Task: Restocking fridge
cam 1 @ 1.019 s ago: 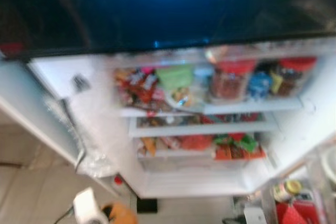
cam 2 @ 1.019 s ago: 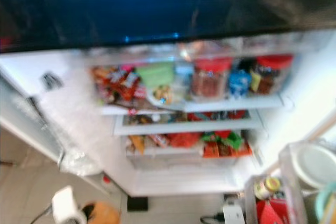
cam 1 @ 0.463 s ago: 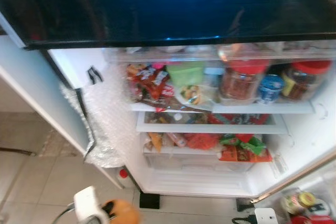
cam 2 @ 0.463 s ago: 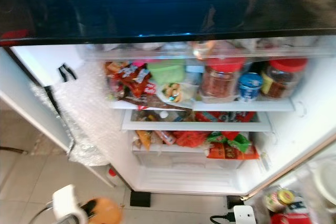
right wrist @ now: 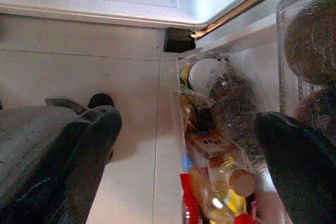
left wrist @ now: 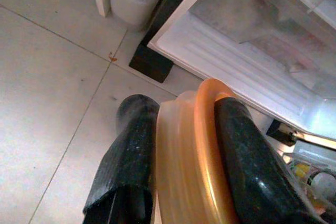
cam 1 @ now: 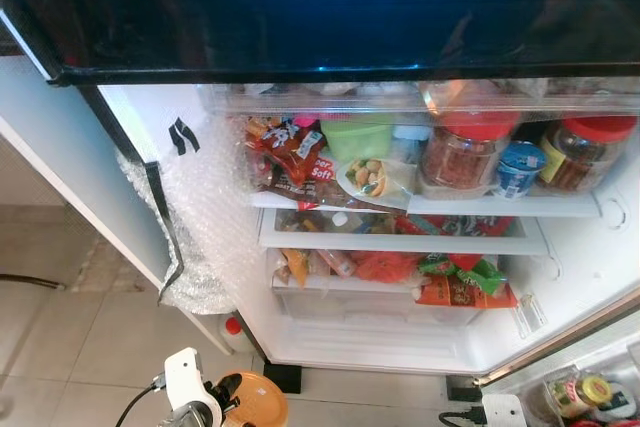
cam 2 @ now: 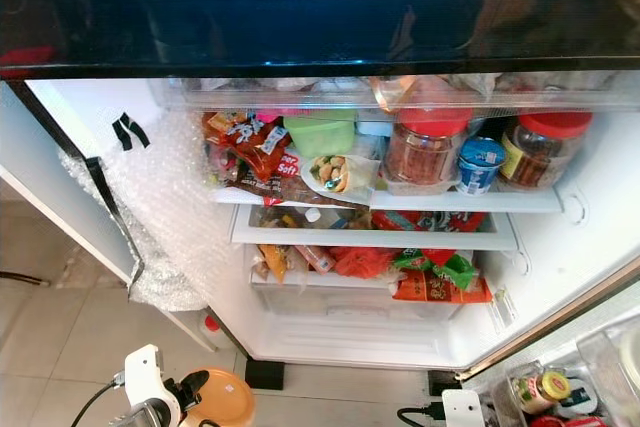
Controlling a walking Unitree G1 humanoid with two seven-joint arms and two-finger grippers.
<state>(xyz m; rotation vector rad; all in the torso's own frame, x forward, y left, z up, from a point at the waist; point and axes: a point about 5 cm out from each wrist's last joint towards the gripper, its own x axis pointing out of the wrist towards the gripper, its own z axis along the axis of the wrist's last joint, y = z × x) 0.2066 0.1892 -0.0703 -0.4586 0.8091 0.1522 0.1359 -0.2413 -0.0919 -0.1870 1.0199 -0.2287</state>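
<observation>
Open fridge (cam 1: pixel 400 347) ahead; left gripper (left wrist: pixel 184 145) clamps what looks like an orange lid (left wrist: pixel 194 161).

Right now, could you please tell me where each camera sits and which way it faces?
Left and right eye views: on the head, looking down into the open white fridge; both share the red-lidded glass jar.
Left wrist view: along the left gripper, shut on the round orange plastic lid, over floor.
Right wrist view: along the open right gripper, toward door-shelf bottles.
</observation>
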